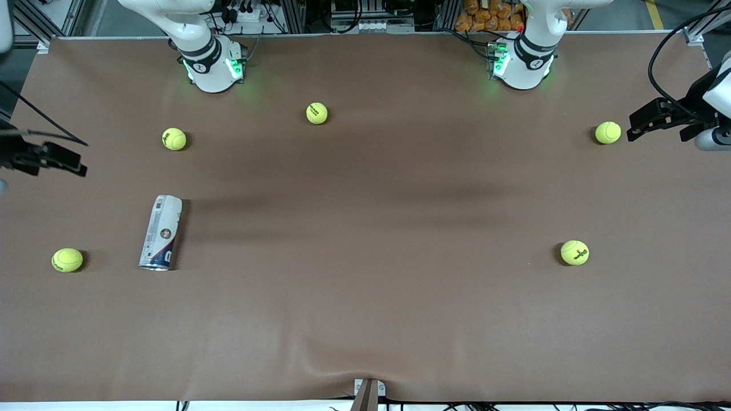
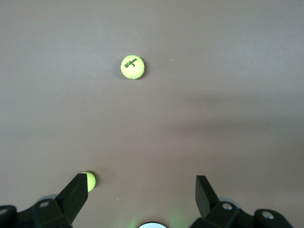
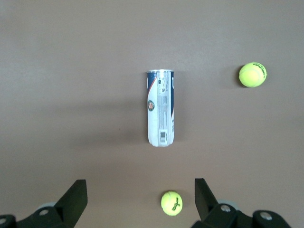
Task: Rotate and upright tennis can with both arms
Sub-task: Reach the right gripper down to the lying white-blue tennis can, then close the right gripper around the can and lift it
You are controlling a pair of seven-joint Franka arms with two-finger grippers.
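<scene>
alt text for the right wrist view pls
A tennis can lies on its side on a brown table, untouched. Two tennis balls sit nearby, and the open right gripper hangs above the table.

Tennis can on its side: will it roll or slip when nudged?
Likely rolls: the tennis can is a cylinder lying flat on the table. Its glossy label may slip in a pinch. Once upright, the slim shape probably tips easily.

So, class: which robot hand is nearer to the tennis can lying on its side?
Right. The right hand hangs open at the tennis can's end of the table; the left hand waits open at the other end.
</scene>
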